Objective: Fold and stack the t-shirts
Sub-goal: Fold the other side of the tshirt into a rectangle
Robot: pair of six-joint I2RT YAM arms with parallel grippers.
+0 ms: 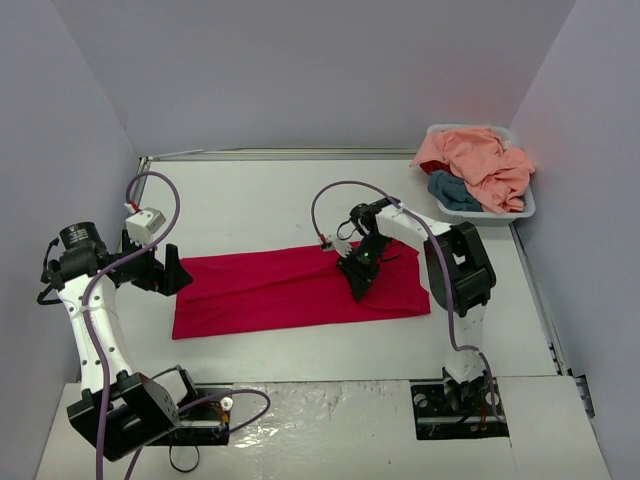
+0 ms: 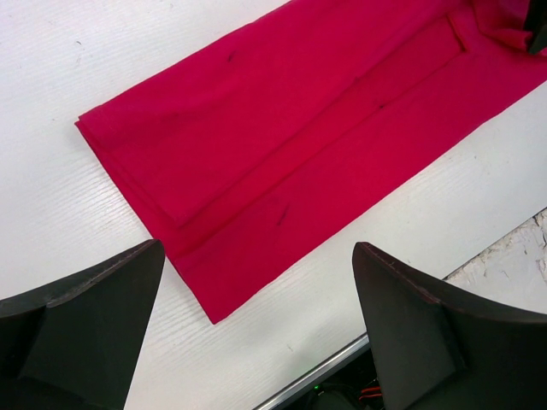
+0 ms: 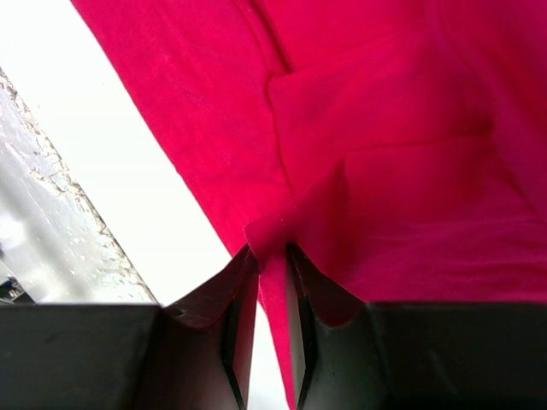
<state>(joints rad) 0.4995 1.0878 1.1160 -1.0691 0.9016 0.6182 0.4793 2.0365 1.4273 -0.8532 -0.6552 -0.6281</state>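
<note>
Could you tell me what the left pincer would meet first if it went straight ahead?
The left pincer, open, would most likely meet the folded end of the red t-shirt first, though depth is unclear.

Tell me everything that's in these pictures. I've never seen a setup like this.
red t-shirt: one, crimson, lying flat and folded into a long strip in the middle of the table
peach-pink t-shirt: at least one, crumpled on top in the basket
teal-blue t-shirt: one, partly under the peach-pink one in the basket
basket: one, white, far right corner of the table
table: one, white
cables: two, purple, one looping over each arm
left hand: one, black, open, at the shirt's left end
right hand: one, black, shut on a pinch of the red t-shirt
</note>
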